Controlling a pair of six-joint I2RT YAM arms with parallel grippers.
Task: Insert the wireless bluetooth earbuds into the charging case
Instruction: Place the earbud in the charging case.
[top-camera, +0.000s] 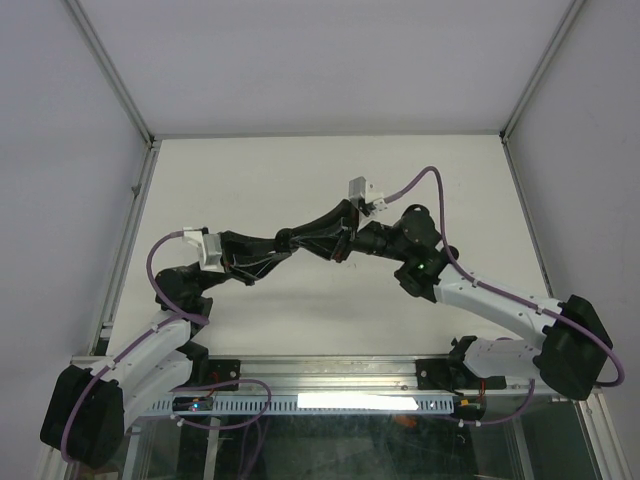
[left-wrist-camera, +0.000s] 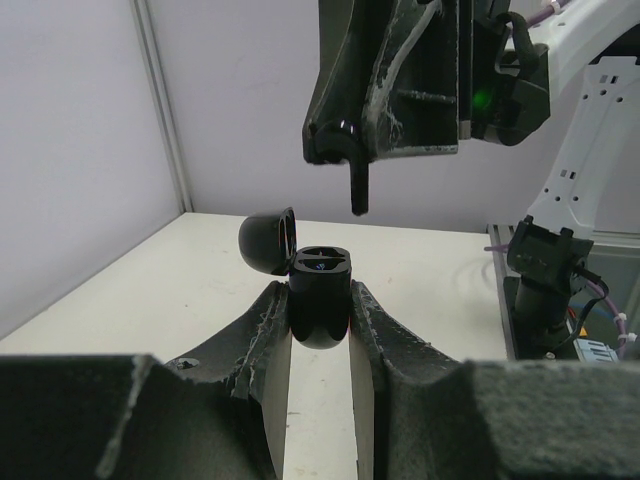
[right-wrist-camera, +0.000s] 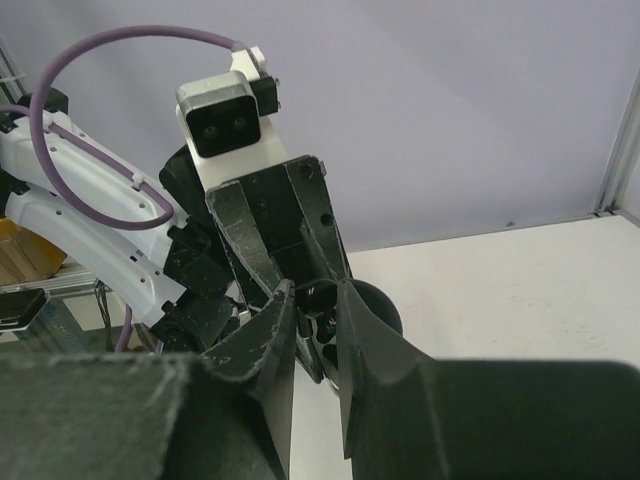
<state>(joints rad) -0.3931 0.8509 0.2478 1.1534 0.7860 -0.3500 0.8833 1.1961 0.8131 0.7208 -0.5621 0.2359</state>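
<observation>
My left gripper (left-wrist-camera: 318, 292) is shut on the black charging case (left-wrist-camera: 320, 300) and holds it upright above the table, its domed lid (left-wrist-camera: 268, 240) hinged open to the left. My right gripper (right-wrist-camera: 315, 300) is shut on a black earbud (right-wrist-camera: 320, 293). In the left wrist view the right gripper (left-wrist-camera: 352, 150) hangs just above the case, and the earbud's stem (left-wrist-camera: 358, 190) points down, a short gap over the open sockets. In the top view the two grippers meet at mid-table, left (top-camera: 335, 226) and right (top-camera: 352, 243); the black case shows between the fingertips there, but the earbud is hard to make out.
The white table (top-camera: 300, 180) is bounded by grey walls and metal frame posts (top-camera: 125, 95). The right arm's base and cables (left-wrist-camera: 545, 275) stand at the near edge. The left wrist camera (right-wrist-camera: 225, 118) faces the right wrist view.
</observation>
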